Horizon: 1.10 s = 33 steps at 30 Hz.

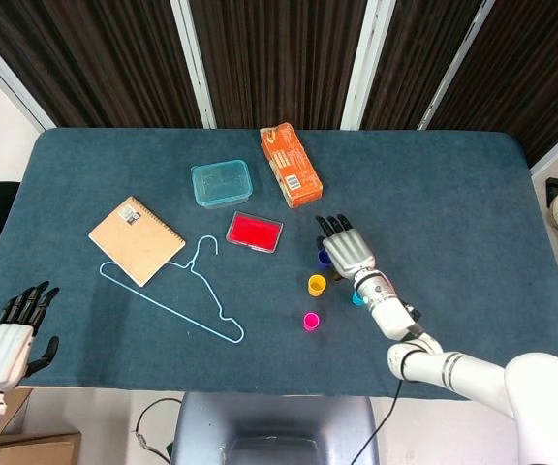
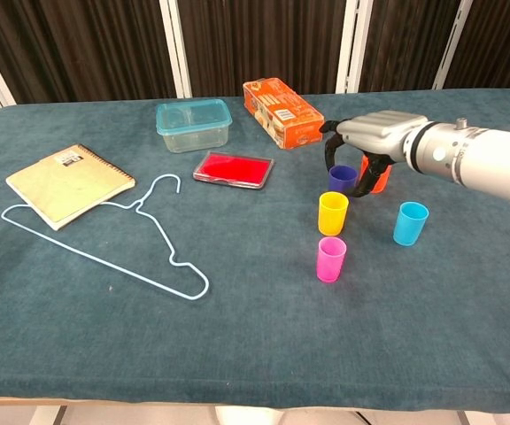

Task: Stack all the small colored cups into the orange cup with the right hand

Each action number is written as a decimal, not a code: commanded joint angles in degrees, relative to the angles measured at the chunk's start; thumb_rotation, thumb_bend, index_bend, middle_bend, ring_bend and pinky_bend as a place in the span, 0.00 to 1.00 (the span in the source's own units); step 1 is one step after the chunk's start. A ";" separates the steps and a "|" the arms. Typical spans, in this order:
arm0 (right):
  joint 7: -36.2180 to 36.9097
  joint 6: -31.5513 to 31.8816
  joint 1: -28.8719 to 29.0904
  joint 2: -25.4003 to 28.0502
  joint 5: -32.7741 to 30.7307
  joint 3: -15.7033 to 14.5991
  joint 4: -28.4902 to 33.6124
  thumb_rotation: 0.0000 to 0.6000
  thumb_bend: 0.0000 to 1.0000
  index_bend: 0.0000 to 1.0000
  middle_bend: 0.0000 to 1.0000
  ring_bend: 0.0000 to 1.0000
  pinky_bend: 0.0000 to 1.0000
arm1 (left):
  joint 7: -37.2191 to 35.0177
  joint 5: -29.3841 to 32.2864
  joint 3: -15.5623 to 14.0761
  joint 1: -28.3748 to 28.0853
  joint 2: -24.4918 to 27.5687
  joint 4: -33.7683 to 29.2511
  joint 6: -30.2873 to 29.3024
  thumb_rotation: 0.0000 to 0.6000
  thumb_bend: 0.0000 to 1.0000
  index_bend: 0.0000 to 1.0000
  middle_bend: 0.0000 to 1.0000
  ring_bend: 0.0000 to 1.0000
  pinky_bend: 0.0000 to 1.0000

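Note:
In the chest view my right hand [image 2: 372, 140] hovers over the purple cup [image 2: 341, 180], its fingers hanging down on either side of the cup without clearly closing on it. The orange cup [image 2: 380, 176] stands just behind, partly hidden by the thumb. In front of them stand the yellow cup [image 2: 333, 212], the pink cup [image 2: 330, 258] and the blue cup [image 2: 410, 222]. In the head view the right hand [image 1: 343, 249] hides the orange cup and most of the purple cup [image 1: 323, 258]. My left hand [image 1: 12, 335] hangs off the table's near left corner, fingers spread, holding nothing.
An orange box [image 2: 282, 112], a teal lidded container [image 2: 193, 124] and a red flat case [image 2: 232, 169] lie behind and left of the cups. A notebook [image 2: 69, 183] and a light blue hanger [image 2: 113, 239] occupy the left side of the table.

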<state>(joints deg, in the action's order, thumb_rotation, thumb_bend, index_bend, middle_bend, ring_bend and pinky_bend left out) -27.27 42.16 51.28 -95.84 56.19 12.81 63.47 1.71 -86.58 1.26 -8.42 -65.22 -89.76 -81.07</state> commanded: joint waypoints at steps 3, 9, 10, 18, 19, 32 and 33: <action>0.97 1.01 0.01 0.16 -0.69 0.55 0.76 1.00 0.45 0.59 0.00 0.00 0.00 | -0.28 0.00 0.07 -0.01 0.12 -0.03 -0.11 1.00 0.45 0.00 0.00 0.00 0.13; 4.62 5.88 -1.46 3.64 1.50 2.42 5.69 1.00 0.45 0.61 0.00 0.00 0.00 | -0.71 -0.21 0.01 0.07 0.34 -0.12 -0.38 1.00 0.45 0.00 0.00 0.00 0.13; 5.28 7.52 -1.89 4.46 2.53 2.76 6.56 1.00 0.45 0.61 0.00 0.00 0.00 | -0.74 -0.32 -0.03 0.13 0.35 -0.12 -0.53 1.00 0.45 0.00 0.00 0.00 0.13; 2.90 9.94 -3.19 7.87 0.37 3.16 7.34 1.00 0.45 0.61 0.00 0.00 0.00 | -0.31 -0.81 -0.46 0.03 0.06 -0.09 -0.22 1.00 0.45 0.00 0.00 0.00 0.13; 2.54 9.67 -3.21 7.85 -0.15 2.97 6.99 1.00 0.45 0.61 0.00 0.00 0.00 | -0.25 -0.87 -0.49 -0.01 0.03 -0.11 -0.17 1.00 0.45 0.00 0.00 0.00 0.13; 2.39 6.06 -2.71 4.15 -1.29 0.24 0.84 1.00 0.45 0.55 0.00 0.00 0.00 | 0.22 -0.56 -0.41 -0.33 -0.15 -0.24 0.36 1.00 0.45 0.00 0.00 0.00 0.13; 2.17 5.82 -2.67 4.17 -1.55 0.17 0.93 1.00 0.45 0.49 0.00 0.00 0.00 | 0.16 -0.52 -0.40 -0.33 -0.13 -0.25 0.36 1.00 0.45 0.00 0.00 0.00 0.13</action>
<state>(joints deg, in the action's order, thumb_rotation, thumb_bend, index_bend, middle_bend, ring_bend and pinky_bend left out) -24.88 48.21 48.54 -91.57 54.87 13.13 64.44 1.87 -87.10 0.86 -8.74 -65.35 -90.00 -80.72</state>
